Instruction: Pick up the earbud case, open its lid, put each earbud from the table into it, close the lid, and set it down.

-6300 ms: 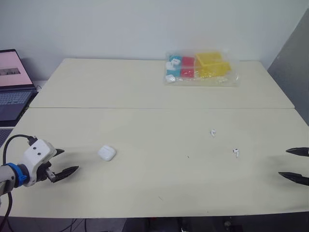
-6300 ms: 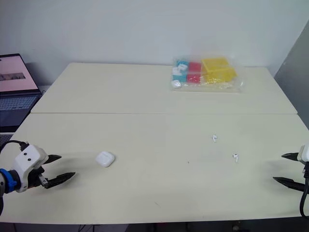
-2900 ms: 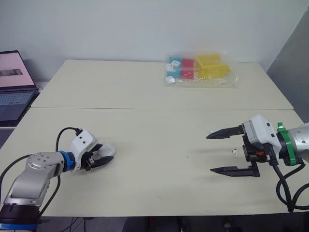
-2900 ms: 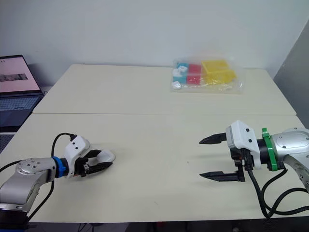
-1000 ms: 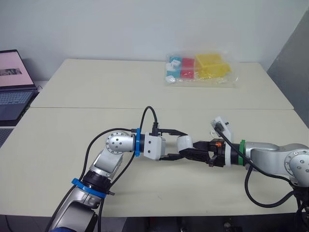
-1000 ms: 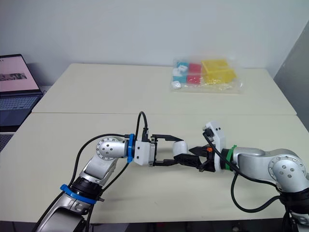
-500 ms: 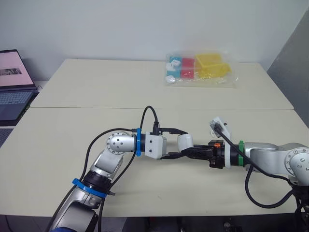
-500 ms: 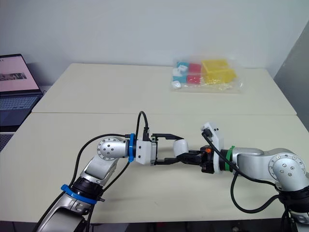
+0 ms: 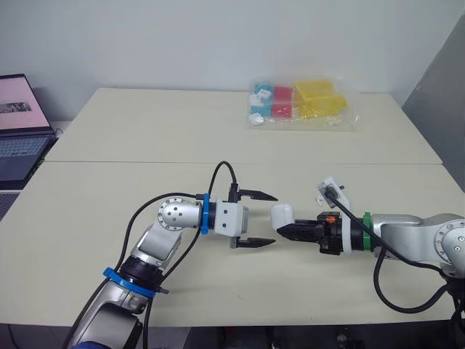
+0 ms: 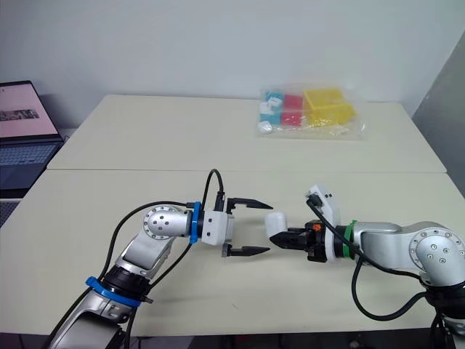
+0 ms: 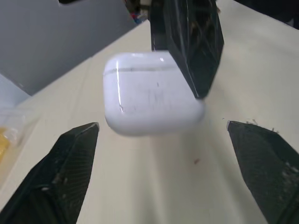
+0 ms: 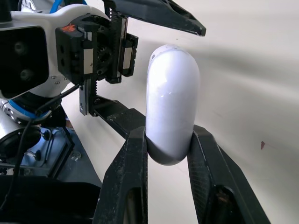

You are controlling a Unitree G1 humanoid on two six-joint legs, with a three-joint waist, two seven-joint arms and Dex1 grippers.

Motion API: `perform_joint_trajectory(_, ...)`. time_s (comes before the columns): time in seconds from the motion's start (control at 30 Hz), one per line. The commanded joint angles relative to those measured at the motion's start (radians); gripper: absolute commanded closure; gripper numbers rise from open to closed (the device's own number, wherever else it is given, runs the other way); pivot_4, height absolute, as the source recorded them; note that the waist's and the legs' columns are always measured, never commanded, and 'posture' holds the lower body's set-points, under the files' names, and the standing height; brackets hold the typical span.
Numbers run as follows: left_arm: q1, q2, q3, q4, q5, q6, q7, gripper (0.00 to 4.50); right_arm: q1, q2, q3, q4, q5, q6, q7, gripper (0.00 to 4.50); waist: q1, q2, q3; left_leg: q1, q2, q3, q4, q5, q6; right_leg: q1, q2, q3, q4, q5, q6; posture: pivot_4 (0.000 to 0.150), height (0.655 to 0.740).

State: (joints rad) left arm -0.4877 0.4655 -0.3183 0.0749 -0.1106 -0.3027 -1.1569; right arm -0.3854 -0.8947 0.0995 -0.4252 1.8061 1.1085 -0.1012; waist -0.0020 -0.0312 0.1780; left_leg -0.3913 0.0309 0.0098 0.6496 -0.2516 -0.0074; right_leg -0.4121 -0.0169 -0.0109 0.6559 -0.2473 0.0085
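The right arm stretches low over the surface (image 9: pixel 131 131), its claw (image 12: pixel 169 136) clamped on the earbud case (image 12: pixel 173 93). The left claw (image 9: pixel 272 219) faces it, spread wide and empty, with the case just beyond its tips.

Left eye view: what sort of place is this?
Likely an office or lab workroom: two plain pale tables pushed together against a bare wall, an open laptop off to the left, and a clear bag of coloured blocks at the back.
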Motion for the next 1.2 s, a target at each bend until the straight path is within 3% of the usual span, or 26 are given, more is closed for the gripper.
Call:
perform_joint_trajectory(0.03,-0.03,0.029,-0.004,-0.054,-0.041,0.115,-0.047,0.0,-0.028,-0.033,-0.016,-0.005,0.013,0.019,0.046,3.75,0.0,0.0,0.0,0.0,0.0,0.0,0.0,0.0,0.0,0.0,0.0,0.0,0.0,0.0,0.0,0.15,0.74)
perform_joint_trajectory(0.17,-0.048,0.064,0.009,-0.114,-0.109,0.31,-0.094,0.0,-0.052,-0.075,-0.021,0.003,-0.034,0.056,0.101,3.75,0.0,0.0,0.0,-0.003,0.0,0.0,0.0,0.0,0.0,-0.003,0.0,0.0,0.0,0.0,0.0,0.15,0.74)
perform_joint_trajectory(0.33,-0.072,0.109,0.011,-0.238,-0.217,0.638,-0.106,0.0,-0.118,-0.148,0.003,-0.029,-0.211,0.144,0.269,3.75,-0.001,0.0,0.0,-0.009,0.0,0.0,0.001,0.0,0.0,-0.009,0.0,0.0,0.001,0.0,0.0,0.15,0.74)
perform_joint_trajectory(0.53,-0.124,0.13,-0.038,-0.382,-0.29,0.965,-0.079,0.0,-0.24,-0.267,0.172,-0.151,-0.644,0.107,0.591,3.75,-0.001,0.002,0.001,-0.009,0.0,-0.001,0.0,0.0,0.0,-0.01,0.003,0.0,0.0,0.0,0.0,0.15,0.74)
perform_joint_trajectory(0.77,-0.179,0.033,-0.122,-0.344,-0.154,1.023,0.103,0.0,-0.28,-0.293,0.264,-0.181,-0.938,-0.008,0.825,3.75,0.0,0.002,0.002,-0.009,-0.001,-0.001,0.001,0.0,0.0,-0.009,0.003,0.0,0.0,0.0,0.0,0.15,0.74)
perform_joint_trajectory(0.9,-0.196,-0.025,-0.136,-0.311,-0.141,1.015,0.147,0.0,-0.284,-0.322,0.32,-0.196,-1.134,-0.097,0.905,3.75,0.0,0.002,0.002,-0.009,-0.002,-0.001,0.002,0.0,0.0,-0.01,0.003,0.0,0.001,0.0,0.0,0.15,0.74)
perform_joint_trajectory(1.2,-0.211,-0.089,-0.144,-0.313,-0.177,1.074,0.159,0.0,-0.256,-0.281,0.296,-0.203,-1.249,-0.119,0.986,3.75,0.0,0.002,0.002,-0.009,-0.001,-0.001,0.007,0.0,0.0,-0.009,0.003,0.0,0.004,0.0,0.0,0.15,0.74)
